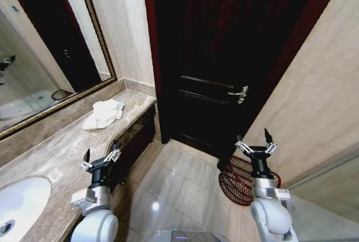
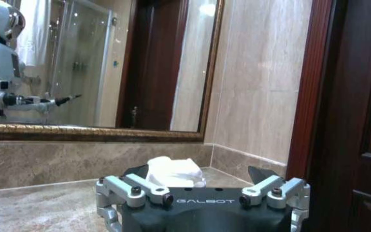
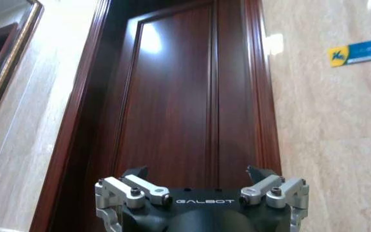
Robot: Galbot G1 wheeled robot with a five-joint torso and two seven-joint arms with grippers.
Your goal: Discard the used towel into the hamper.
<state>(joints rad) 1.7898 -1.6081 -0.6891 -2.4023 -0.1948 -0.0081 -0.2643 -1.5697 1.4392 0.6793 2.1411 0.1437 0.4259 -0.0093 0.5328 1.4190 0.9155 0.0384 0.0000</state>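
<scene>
A crumpled white towel (image 1: 104, 114) lies on the marble counter (image 1: 56, 152) near its far end, by the mirror. My left gripper (image 1: 100, 155) hovers open over the counter's front edge, well short of the towel; its wrist view shows the towel (image 2: 174, 172) straight ahead beyond the open fingers. The hamper (image 1: 238, 180), a dark reddish-brown wire basket, stands on the floor by the right wall. My right gripper (image 1: 255, 143) is open and empty, raised just above and in front of the hamper, facing the dark door.
A dark wooden door (image 1: 224, 56) with a metal handle (image 1: 240, 93) closes the far side. A white sink (image 1: 19, 202) sits in the counter at near left. A gold-framed mirror (image 1: 45, 45) runs along the left wall. Tiled floor (image 1: 179, 180) lies between counter and hamper.
</scene>
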